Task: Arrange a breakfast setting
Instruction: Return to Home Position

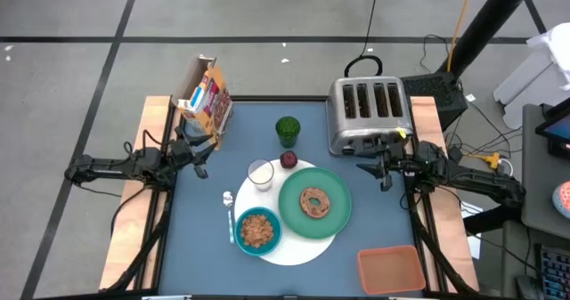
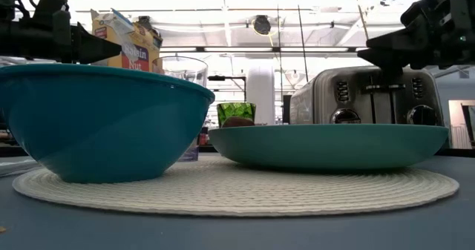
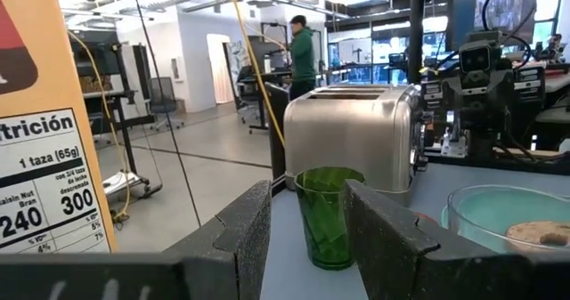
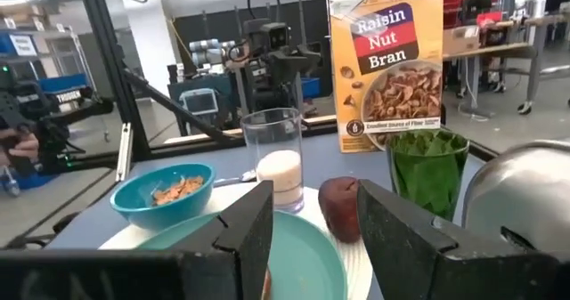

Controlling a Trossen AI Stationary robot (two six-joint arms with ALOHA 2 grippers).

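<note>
A white round placemat (image 1: pixel 298 247) lies mid-table. On it rest a green plate (image 1: pixel 331 218) bearing a brown bagel (image 1: pixel 314 201), a teal bowl (image 1: pixel 257 230) of cereal, a milk glass (image 1: pixel 261 174) and a red fruit (image 1: pixel 289 160). A spoon (image 1: pixel 230 213) lies by the bowl at the mat's left edge. The green cup (image 1: pixel 288 130) stands on the table behind the mat. My left gripper (image 1: pixel 203 156) hovers open at the table's left side, level, pointing toward the cup (image 3: pixel 326 215). My right gripper (image 1: pixel 370 164) hovers open at the right, by the toaster, pointing at the fruit (image 4: pixel 339 208).
A silver four-slot toaster (image 1: pixel 368 113) stands at the far right, just behind my right gripper. A cereal box (image 1: pixel 207 100) stands at the far left beside my left arm. An orange-brown tray (image 1: pixel 389 269) sits at the near right corner. A person stands far off in the room (image 3: pixel 302 51).
</note>
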